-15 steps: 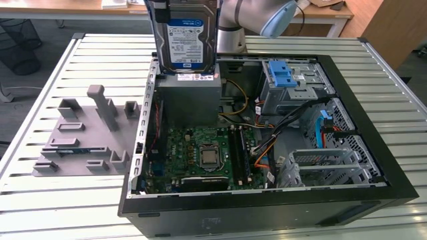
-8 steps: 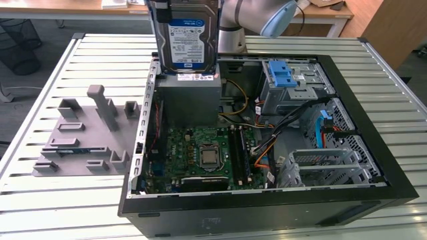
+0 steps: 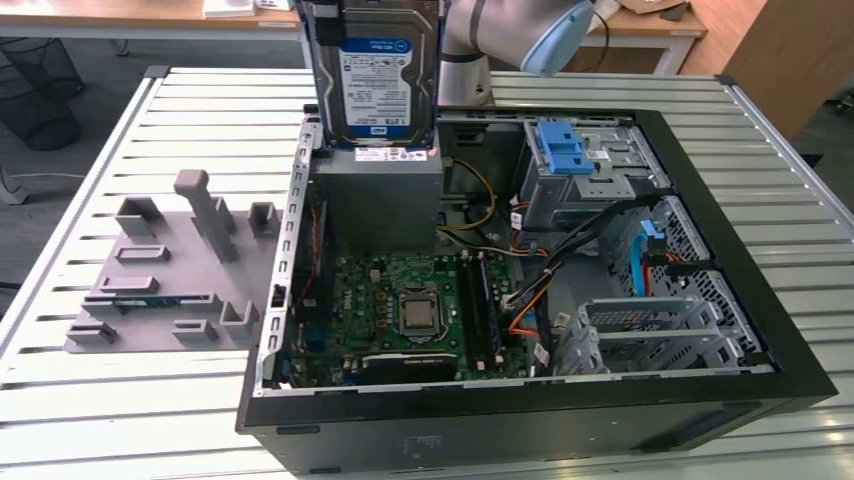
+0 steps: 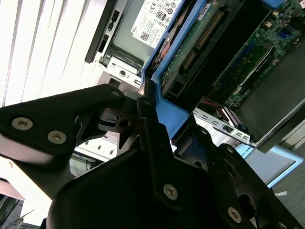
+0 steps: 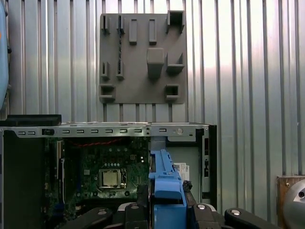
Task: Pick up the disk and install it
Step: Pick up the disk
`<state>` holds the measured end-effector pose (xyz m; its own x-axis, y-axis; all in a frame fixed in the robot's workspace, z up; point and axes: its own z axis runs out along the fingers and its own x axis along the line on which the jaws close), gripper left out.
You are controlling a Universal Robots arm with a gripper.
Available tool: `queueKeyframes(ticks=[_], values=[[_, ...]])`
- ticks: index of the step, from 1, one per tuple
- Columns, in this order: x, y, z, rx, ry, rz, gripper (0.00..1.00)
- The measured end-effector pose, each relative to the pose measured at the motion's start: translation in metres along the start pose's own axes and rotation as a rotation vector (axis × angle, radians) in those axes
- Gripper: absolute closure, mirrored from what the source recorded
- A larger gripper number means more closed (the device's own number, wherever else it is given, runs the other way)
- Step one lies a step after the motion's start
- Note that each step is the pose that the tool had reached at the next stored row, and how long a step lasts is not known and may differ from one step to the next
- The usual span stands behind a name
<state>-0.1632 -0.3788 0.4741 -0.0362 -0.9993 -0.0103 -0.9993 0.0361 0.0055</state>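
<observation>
Disk clamped upright in jaws, above open computer case

My arm is silver-grey with a pale blue joint cap; my claw is black, with silver screws.

I count one disk, one open computer case, one motherboard, one processor, one grey power supply box, one grey slotted tray, one slatted table, one robot arm
</observation>
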Motion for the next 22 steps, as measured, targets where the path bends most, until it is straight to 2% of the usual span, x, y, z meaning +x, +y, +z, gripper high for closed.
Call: queueKeyframes(ticks=[8, 13, 19, 22], values=[[-0.0001, -0.0026, 0.0, 0.0, 0.0, 0.0, 0.64], [-0.0001, -0.0081, 0.0, 0.0001, 0.0, 0.0, 0.64], [0.0085, -0.0103, -0.0001, 0.0001, 0.0007, 0.0, 0.64], [0.0087, -0.0139, -0.0001, 0.0, 0.0008, 0.0, 0.64]])
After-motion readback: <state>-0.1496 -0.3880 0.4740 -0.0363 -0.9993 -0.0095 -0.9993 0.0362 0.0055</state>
